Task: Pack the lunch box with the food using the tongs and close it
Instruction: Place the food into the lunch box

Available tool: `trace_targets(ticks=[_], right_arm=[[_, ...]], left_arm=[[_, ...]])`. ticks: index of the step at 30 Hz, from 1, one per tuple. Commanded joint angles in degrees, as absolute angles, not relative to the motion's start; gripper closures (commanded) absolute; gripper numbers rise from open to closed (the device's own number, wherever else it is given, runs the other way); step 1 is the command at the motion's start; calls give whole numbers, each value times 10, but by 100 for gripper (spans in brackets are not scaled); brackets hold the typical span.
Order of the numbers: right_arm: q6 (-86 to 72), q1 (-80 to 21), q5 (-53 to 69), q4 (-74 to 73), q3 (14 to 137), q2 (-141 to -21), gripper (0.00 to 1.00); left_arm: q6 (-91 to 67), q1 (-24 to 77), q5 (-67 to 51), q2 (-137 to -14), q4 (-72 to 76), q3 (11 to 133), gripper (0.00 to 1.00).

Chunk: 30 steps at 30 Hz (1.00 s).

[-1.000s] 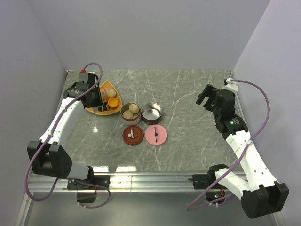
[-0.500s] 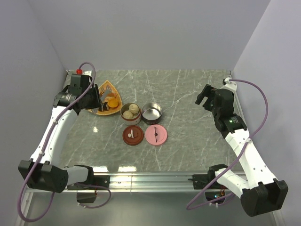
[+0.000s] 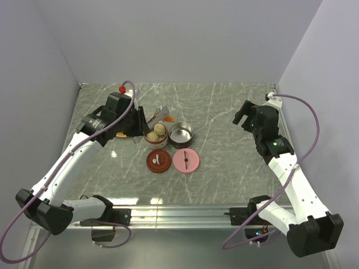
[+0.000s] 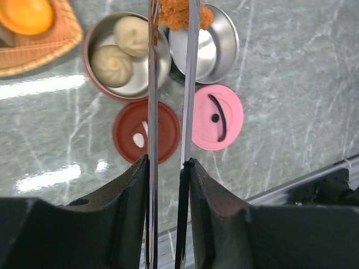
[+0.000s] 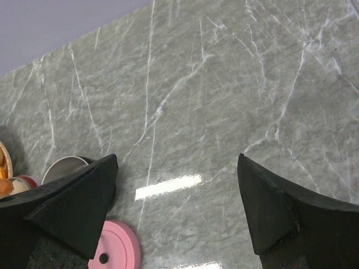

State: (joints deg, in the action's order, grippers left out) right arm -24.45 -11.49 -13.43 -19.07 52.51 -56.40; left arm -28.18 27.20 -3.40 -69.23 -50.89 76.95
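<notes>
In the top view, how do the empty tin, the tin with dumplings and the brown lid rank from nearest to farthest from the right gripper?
From the right gripper:
1. empty tin, the right-hand tin.
2. tin with dumplings, just left of it.
3. brown lid, before that tin, toward the arm bases.

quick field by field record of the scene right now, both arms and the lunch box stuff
left end effector: shut on the tongs
tongs: pinching an orange chunk above the silver tin's rim
red-rimmed tin: two dumplings inside
silver tin: empty
lids: brown lid and pink lid off, flat on the table
plate: orange piece on it
right end effector: open, holding nothing
</notes>
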Motion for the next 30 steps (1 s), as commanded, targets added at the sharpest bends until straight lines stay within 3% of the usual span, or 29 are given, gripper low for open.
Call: trace_targets(ticks=[1,15,24,30], right_arm=[[-246,-119,-140,-177,546,-550,6],[-252,-120,-150,-192,537,-529,6],[-258,-120,-159,-196,533,-521,6],[-264,-120,-163,-198,531,-517,6]], left_arm=[[-313,299,-43,-694,-474,799,72],[-316,353,-31,-714,-445,751,69],[-306,353,-35,-729,-419,739,55],[-294,354,-29,-732,-423,743,52]])
